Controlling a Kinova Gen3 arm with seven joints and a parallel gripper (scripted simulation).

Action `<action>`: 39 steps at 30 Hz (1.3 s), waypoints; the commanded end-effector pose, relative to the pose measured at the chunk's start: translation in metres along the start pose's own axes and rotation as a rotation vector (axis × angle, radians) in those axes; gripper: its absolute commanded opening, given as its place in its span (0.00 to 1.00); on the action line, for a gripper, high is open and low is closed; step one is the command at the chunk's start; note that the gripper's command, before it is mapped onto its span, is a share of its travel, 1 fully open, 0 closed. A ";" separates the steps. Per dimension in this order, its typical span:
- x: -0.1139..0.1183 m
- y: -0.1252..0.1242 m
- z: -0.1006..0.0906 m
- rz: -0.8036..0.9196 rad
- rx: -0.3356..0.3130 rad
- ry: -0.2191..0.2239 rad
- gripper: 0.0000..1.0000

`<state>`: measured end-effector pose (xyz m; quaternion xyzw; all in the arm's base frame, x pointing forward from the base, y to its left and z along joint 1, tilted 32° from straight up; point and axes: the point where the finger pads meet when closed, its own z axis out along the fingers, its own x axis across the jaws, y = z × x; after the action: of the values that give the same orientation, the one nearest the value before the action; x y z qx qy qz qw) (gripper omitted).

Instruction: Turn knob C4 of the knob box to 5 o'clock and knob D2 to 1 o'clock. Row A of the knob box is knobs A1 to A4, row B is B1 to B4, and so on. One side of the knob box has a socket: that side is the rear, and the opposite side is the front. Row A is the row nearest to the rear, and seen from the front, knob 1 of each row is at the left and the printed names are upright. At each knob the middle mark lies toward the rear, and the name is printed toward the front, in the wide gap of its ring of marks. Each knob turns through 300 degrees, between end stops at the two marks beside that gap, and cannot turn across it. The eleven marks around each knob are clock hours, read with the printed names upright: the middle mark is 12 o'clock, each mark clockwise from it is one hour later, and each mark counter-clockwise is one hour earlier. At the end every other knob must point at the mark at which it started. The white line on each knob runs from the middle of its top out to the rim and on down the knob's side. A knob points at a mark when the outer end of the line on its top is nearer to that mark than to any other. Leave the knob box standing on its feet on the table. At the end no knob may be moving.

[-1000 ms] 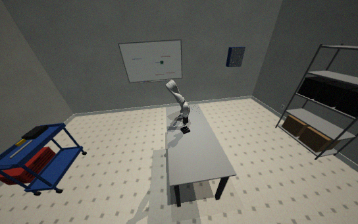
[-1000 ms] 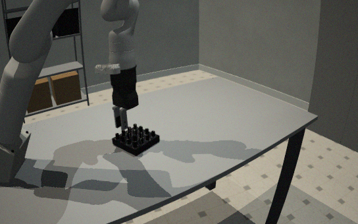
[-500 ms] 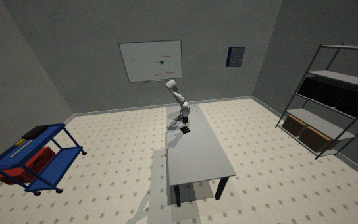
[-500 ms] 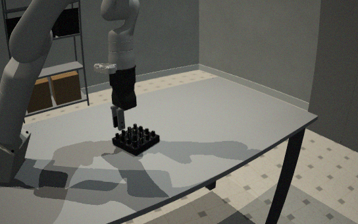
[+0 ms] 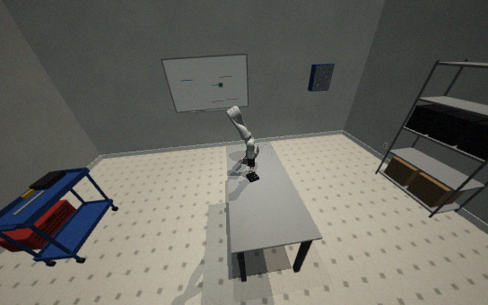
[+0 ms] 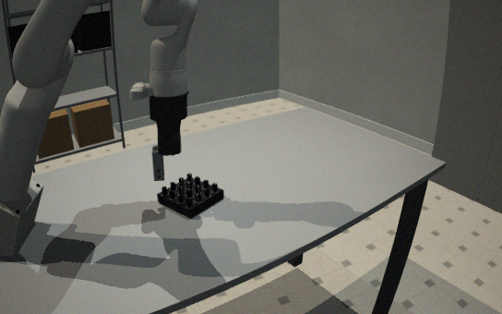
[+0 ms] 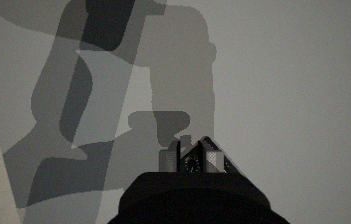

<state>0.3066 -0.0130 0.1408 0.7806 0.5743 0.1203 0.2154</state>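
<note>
The black knob box stands on the grey table, with its rows of black knobs upward. My gripper points down above the box's side nearest the arm's base, clear of the knobs. The fingers are parted and nothing is between them; in the exterior view one finger hides the other. In the wrist view part of the box and one knob with its ring of marks show between the fingers, turned relative to them. Names, the socket and the knobs' white lines are too small or hidden to read.
The arm's base stands on the table at the left in the exterior view. Shadows of the arm fall across the table around the box. A blue cart and a shelf rack stand on the floor away from the table.
</note>
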 end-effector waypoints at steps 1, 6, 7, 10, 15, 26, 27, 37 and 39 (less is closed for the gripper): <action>-0.002 0.003 -0.002 0.026 -0.019 -0.006 0.46; -0.001 0.003 -0.005 0.290 -0.018 -0.001 0.46; -0.001 0.003 -0.006 0.343 -0.018 0.000 0.46; 0.000 0.005 -0.008 0.495 -0.021 0.004 0.46; 0.002 0.010 -0.010 0.722 -0.029 0.014 0.46; 0.003 0.019 -0.014 0.997 -0.043 0.031 0.46; 0.003 0.020 -0.014 1.015 -0.044 0.033 0.46; 0.003 0.023 -0.015 1.082 -0.048 0.038 0.46; 0.003 0.023 -0.015 1.083 -0.048 0.038 0.46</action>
<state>0.3204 -0.0126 0.1640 0.9576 0.0910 0.2407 0.1296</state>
